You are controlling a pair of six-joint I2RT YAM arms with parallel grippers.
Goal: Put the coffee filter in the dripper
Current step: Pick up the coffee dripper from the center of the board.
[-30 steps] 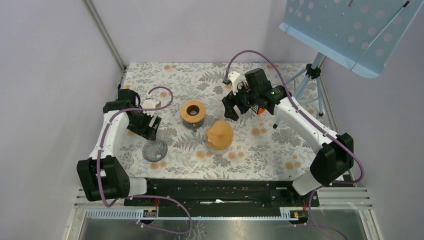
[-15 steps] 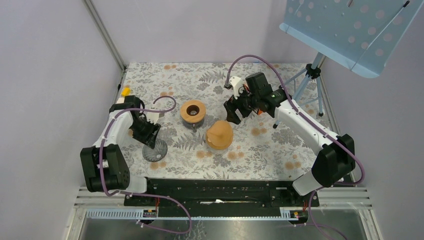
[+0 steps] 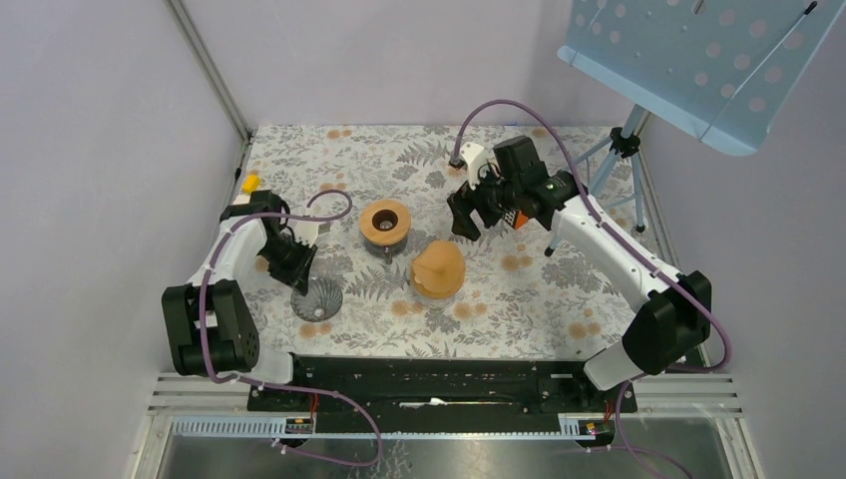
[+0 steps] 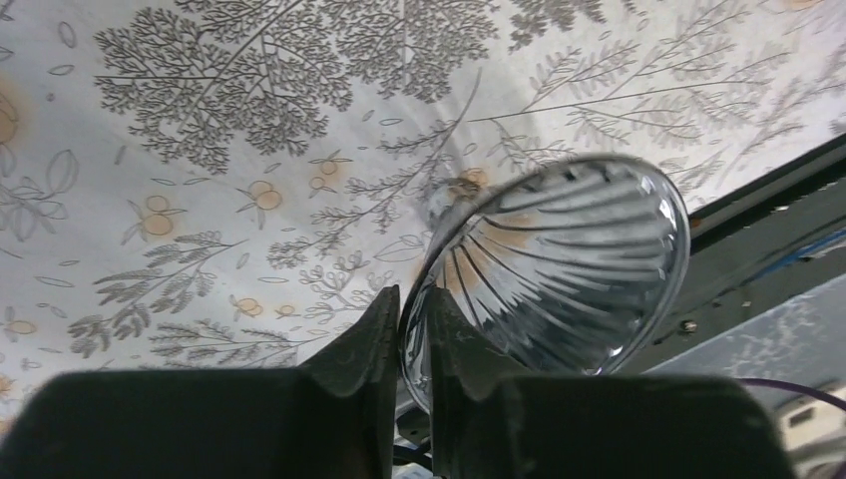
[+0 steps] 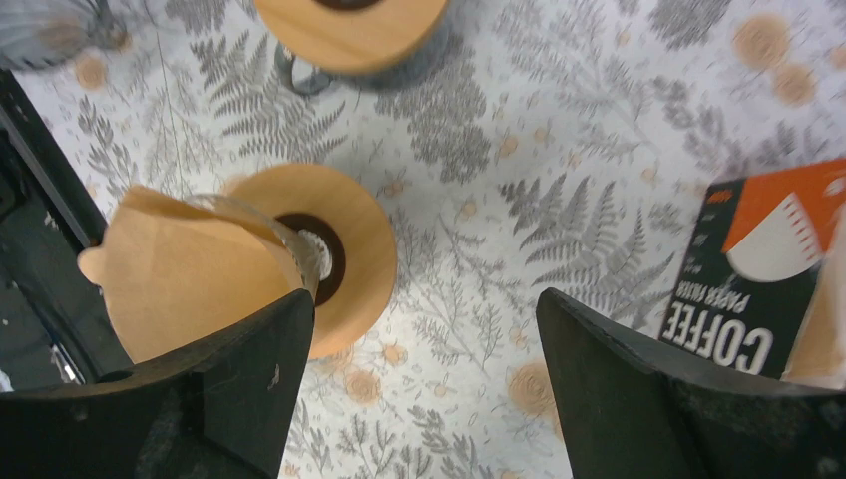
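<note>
Coffee filter [image 5: 190, 274] inside wood-collared dripper [image 5: 349, 235]

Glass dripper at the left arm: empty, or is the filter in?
Empty. The left wrist view shows the glass dripper as bare ribbed glass, no paper inside; the left gripper jaws pinch its rim.

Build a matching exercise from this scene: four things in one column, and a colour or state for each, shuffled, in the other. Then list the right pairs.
Things:
1. glass dripper
2. paper filter
3. filter package
4. right gripper

Colour or state:
A. black and orange, printed COFFEE
B. open, holding nothing
C. rim pinched by the left gripper
D. plain tan

Pairs: 1-C, 2-D, 3-A, 4-B
</note>
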